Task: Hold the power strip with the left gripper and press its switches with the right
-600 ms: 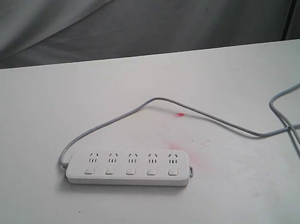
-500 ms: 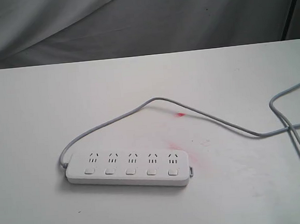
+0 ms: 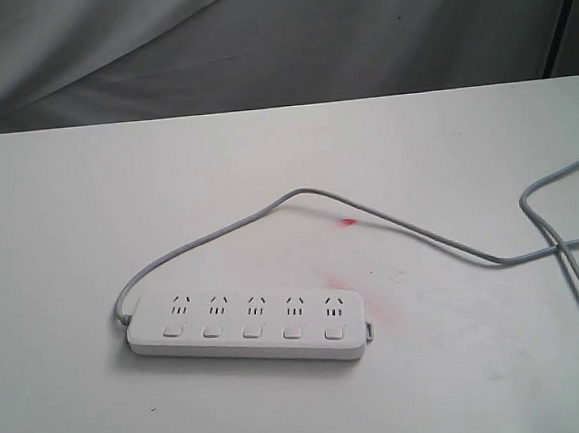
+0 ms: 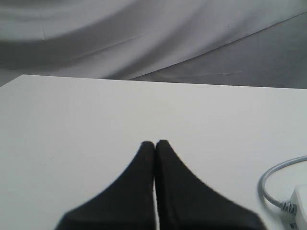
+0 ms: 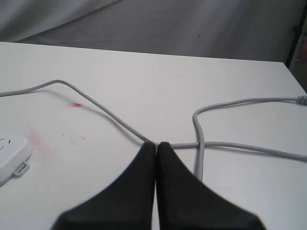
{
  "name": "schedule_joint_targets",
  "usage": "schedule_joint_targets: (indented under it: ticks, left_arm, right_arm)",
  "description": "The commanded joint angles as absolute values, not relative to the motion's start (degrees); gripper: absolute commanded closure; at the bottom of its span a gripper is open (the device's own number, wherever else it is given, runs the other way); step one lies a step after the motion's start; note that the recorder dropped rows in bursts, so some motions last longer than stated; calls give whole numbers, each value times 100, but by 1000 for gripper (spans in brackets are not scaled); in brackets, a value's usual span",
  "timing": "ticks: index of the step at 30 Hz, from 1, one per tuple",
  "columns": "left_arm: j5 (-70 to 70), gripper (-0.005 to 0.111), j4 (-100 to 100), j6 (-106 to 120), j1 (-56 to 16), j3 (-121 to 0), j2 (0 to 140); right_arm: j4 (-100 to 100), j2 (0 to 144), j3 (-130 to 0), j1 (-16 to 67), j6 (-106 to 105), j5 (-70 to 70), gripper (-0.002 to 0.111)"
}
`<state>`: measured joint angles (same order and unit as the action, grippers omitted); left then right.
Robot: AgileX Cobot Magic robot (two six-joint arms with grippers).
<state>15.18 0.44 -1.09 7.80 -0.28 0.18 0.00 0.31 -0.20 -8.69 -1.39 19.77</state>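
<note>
The white power strip (image 3: 246, 325) lies flat on the white table, a row of five square switches (image 3: 251, 331) along its near side. Its grey cord (image 3: 411, 229) leaves the left end, arcs back and runs off to the right. Neither arm shows in the exterior view. My left gripper (image 4: 155, 143) is shut and empty over bare table, with one end of the power strip (image 4: 300, 206) and a cord loop off to one side. My right gripper (image 5: 156, 144) is shut and empty above the table, just short of the cord (image 5: 115, 118); the power strip's end (image 5: 10, 155) sits apart from it.
Red smudges (image 3: 347, 222) mark the table behind and beside the strip's right end. The cord crosses over itself (image 3: 561, 247) near the table's right edge. Grey cloth (image 3: 255, 39) hangs behind the table; a dark stand leg (image 3: 558, 15) stands at far right.
</note>
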Motion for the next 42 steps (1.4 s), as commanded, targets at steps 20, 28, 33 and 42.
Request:
schedule_joint_targets:
  ticks: [20,28,33,42]
  left_arm:
    - [1530,107,39,-133,800,0,0]
    - [1530,107,39,-133,800,0,0]
    - [1530,107,39,-133,800,0,0]
    - [1767,107,0,-133,800,0,0]
  right_arm:
    - [-49,0,0,-852,-146,1965,108]
    - [-49,0,0,-852,-146,1965,108]
    - [-49,0,0,-852,-146,1965,108]
    - [-49,0,0,-852,-146,1965,108]
